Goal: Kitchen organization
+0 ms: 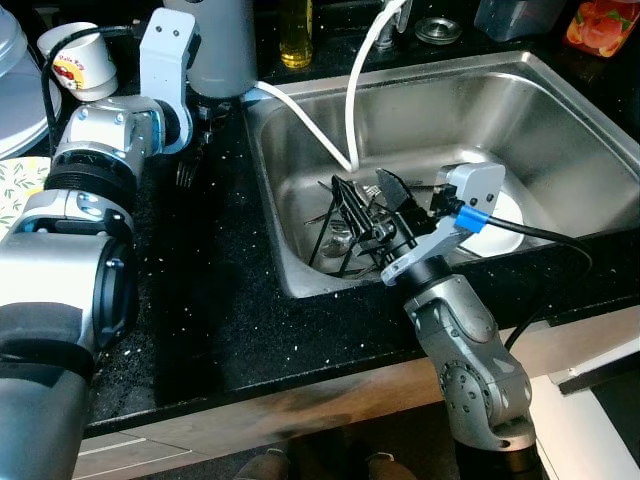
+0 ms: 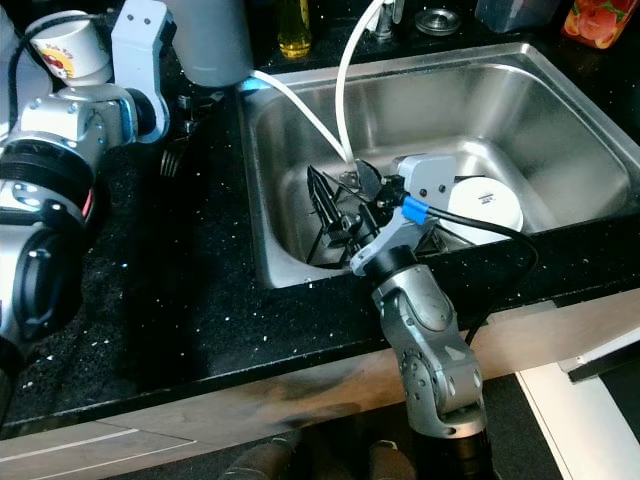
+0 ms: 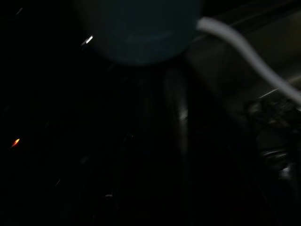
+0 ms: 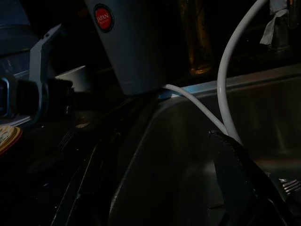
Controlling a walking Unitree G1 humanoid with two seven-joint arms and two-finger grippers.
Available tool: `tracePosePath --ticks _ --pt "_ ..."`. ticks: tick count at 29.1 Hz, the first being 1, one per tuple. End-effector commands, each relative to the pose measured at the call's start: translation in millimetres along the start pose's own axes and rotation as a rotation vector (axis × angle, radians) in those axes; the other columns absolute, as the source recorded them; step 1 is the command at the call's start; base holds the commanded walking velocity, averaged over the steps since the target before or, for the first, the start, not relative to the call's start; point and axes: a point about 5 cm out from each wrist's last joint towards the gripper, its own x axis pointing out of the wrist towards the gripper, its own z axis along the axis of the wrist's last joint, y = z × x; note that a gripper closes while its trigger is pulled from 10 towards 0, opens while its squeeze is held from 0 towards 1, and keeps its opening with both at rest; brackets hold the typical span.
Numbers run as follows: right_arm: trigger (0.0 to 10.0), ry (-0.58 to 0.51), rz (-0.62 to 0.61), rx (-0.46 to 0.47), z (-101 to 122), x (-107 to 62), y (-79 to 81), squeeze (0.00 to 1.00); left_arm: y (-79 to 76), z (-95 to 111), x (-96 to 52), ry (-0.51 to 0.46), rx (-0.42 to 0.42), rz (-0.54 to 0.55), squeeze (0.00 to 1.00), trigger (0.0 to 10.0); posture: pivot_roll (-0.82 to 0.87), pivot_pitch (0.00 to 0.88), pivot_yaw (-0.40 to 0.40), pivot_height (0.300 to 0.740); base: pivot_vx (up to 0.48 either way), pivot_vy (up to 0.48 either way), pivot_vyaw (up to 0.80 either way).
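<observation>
My right gripper [image 1: 366, 206] is held level above the steel sink [image 1: 560, 130], open, with nothing between its fingers [image 4: 237, 174]. Some cutlery [image 1: 338, 238] lies on the sink floor below it, partly hidden by the fingers. A white plate [image 1: 503, 226] lies flat in the sink under the right wrist. My left arm reaches over the black counter [image 1: 220, 300] left of the sink, and its gripper [image 1: 196, 145] points forward and somewhat down beside a tall grey jug [image 1: 220, 45]. A fork [image 2: 170, 160] lies on the counter just below that gripper. The left wrist view is very dark.
A white hose [image 1: 350, 90] loops from the tap into the sink. Behind the sink stand a bottle of oil [image 1: 296, 32] and a small round strainer [image 1: 437, 29]. A white cup [image 1: 82, 60] and stacked plates [image 1: 18, 110] sit at the far left.
</observation>
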Motion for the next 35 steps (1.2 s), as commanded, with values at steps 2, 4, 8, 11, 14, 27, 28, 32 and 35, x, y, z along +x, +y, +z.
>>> tracePosePath --ticks 2,4,8,11,14,27,28,32,35 --pt "10.0 0.031 -0.017 0.008 -7.9 -3.9 -4.8 0.0 3.5 -9.4 0.0 0.043 -0.022 0.036 0.0 10.0 0.16 0.172 0.086 0.74 0.0 0.0 0.0" --pt "10.0 0.032 -0.019 0.009 -8.6 -4.5 -4.7 0.0 2.7 -9.0 -1.0 0.05 -0.043 0.026 0.0 10.0 0.17 0.173 0.087 0.74 0.0 0.0 0.0" --pt "10.0 0.032 -0.017 0.011 -9.3 -3.6 -4.7 0.0 -5.9 -9.6 0.0 0.069 -0.092 -0.021 0.0 10.0 0.17 0.173 0.085 0.74 0.0 0.0 0.0" --pt "10.0 0.027 -0.015 0.01 -8.4 -2.5 -4.8 0.0 -7.8 -6.6 0.2 0.053 -0.106 -0.013 0.0 10.0 0.17 0.17 0.085 0.74 0.0 0.0 0.0" --pt "10.0 0.025 -0.016 0.009 -7.8 -2.1 -5.2 0.0 -9.0 -0.1 -0.8 0.027 -0.125 -0.008 0.0 10.0 0.17 0.169 0.086 0.74 0.0 0.0 0.0" --pt "10.0 0.023 -0.021 0.008 -8.1 -2.9 -5.0 0.0 -17.6 -23.5 3.3 0.119 -0.046 -0.005 0.0 10.0 0.16 0.168 0.09 0.74 0.0 0.0 0.0" --pt "10.0 0.024 -0.021 0.007 -8.1 -3.1 -5.1 0.0 -16.6 -27.5 3.4 0.132 -0.036 0.005 0.0 10.0 0.16 0.168 0.09 0.74 0.0 0.0 0.0" --pt "10.0 0.025 -0.022 0.007 -8.1 -3.5 -5.4 0.0 -15.5 -35.6 3.0 0.161 -0.043 0.013 0.0 9.0 0.17 0.173 0.088 0.74 0.0 0.0 0.0" --pt "10.0 0.026 -0.021 0.008 -8.1 -3.5 -5.2 0.0 -15.5 -38.0 2.3 0.17 -0.06 0.016 0.0 9.0 0.17 0.173 0.088 0.74 0.0 0.0 0.0"
